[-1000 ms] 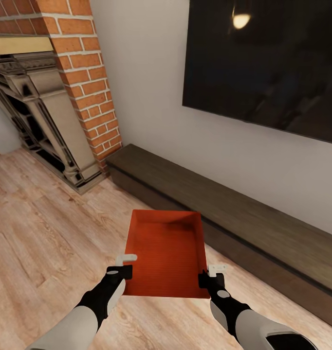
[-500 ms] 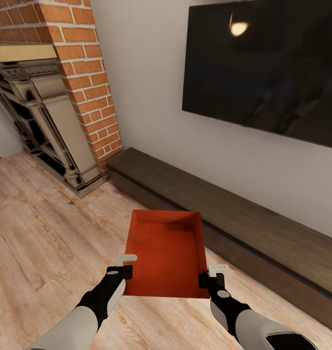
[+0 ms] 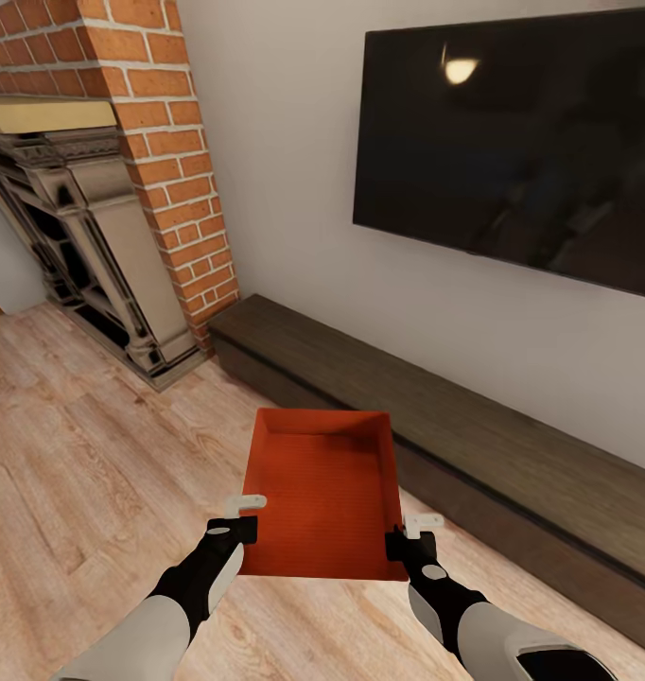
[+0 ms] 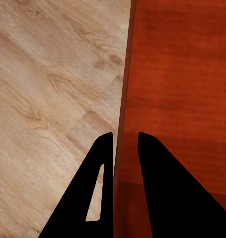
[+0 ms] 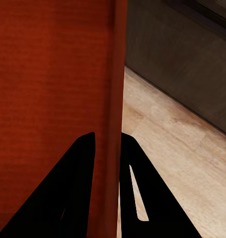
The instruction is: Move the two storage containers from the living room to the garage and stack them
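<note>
One orange-red storage container [image 3: 324, 492] hangs level above the light wood plank floor [image 3: 95, 445] of the living room, held between my two arms. My left gripper [image 3: 246, 520] is shut on its left wall near the front corner; the wall [image 4: 123, 99] runs between the black fingers [image 4: 100, 168]. My right gripper [image 3: 406, 537] is shut on the right wall [image 5: 114, 99], with a finger [image 5: 83, 173] on each side. The bin is empty inside. The second container is out of view.
A long dark low cabinet [image 3: 474, 445] runs along the white wall just right of the bin. Above it hangs a black TV [image 3: 512, 142]. A red brick fireplace [image 3: 162, 161] with a dark ornate surround [image 3: 86, 246] stands at the left.
The whole head view has shifted downward a little, showing more of the TV's top edge: the camera moved. The container and both grippers keep the same place in the picture.
</note>
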You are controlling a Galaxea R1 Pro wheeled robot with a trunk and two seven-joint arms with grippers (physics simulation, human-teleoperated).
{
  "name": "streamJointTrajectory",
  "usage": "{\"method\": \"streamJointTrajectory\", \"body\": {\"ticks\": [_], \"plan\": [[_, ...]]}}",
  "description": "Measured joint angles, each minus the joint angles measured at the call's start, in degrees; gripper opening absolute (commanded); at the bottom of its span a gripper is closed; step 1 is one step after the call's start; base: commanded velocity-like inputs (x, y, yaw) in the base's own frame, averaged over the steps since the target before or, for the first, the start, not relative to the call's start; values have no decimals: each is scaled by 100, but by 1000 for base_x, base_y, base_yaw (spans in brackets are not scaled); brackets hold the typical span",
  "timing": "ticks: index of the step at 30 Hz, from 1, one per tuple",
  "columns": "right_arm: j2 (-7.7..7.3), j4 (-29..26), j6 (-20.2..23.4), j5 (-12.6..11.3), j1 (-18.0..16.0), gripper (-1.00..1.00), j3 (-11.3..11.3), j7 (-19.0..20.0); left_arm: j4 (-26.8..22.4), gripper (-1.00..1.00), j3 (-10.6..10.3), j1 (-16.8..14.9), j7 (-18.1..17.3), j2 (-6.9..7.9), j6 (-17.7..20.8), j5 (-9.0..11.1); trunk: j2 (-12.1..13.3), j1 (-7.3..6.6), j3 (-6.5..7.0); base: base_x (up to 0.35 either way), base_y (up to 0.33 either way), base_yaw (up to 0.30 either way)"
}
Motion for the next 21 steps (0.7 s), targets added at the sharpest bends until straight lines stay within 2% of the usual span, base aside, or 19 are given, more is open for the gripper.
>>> {"method": "streamJointTrajectory", "body": {"ticks": [21], "plan": [[0,0,-1,2,0,-100,-4,0,-1,-100,0,-2,0,0,3,-3,0,0,193,0,0,0]]}}
